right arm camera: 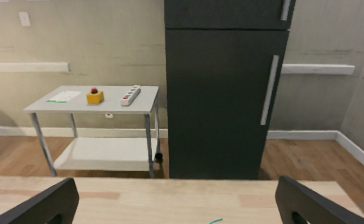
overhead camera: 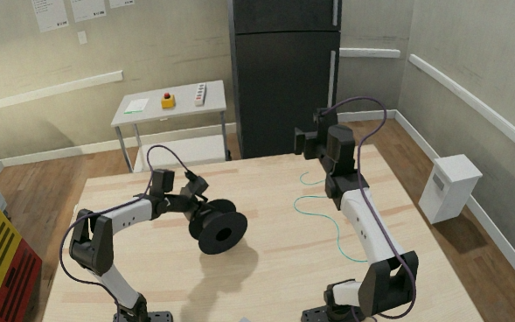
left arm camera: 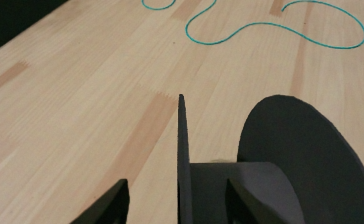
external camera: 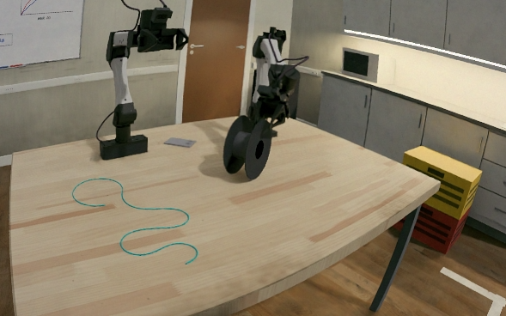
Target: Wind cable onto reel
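Left jaws point(overhead camera: 198, 215) half open, right jaws point(overhead camera: 307, 144) point(external camera: 180, 39) spread wide.
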Robot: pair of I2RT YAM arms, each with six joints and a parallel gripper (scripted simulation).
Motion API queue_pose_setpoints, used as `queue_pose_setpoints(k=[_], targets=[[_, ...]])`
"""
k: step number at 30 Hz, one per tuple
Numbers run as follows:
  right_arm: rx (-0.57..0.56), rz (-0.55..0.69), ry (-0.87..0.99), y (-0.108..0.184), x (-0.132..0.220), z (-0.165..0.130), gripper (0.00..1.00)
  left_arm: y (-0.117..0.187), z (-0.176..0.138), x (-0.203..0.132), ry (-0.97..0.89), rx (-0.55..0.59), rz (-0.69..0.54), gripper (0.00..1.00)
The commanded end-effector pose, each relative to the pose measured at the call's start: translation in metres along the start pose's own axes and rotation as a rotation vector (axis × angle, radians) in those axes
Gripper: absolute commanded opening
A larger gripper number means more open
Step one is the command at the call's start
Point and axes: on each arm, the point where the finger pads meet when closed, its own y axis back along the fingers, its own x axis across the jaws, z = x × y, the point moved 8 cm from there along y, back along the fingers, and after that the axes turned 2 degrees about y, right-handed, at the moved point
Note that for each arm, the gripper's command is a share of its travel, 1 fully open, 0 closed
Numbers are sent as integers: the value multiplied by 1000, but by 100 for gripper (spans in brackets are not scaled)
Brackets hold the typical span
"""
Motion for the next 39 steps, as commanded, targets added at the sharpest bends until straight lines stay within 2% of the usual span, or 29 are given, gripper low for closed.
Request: queue_pose_setpoints(k=[1,10,16,39], targets=[[4,-12,-6,-2,-2,-5,100,0,3,2,-5,-23,3,52],[4,-12,-6,-2,-2,-5,100,0,3,2,-5,-23,4,75],[4,-12,-6,-2,-2,-5,100,3,3,3,-8,-28,6,75],[4,-12,-6,-2,-2,-5,100,48,2,-8,-12,-23,3,75]])
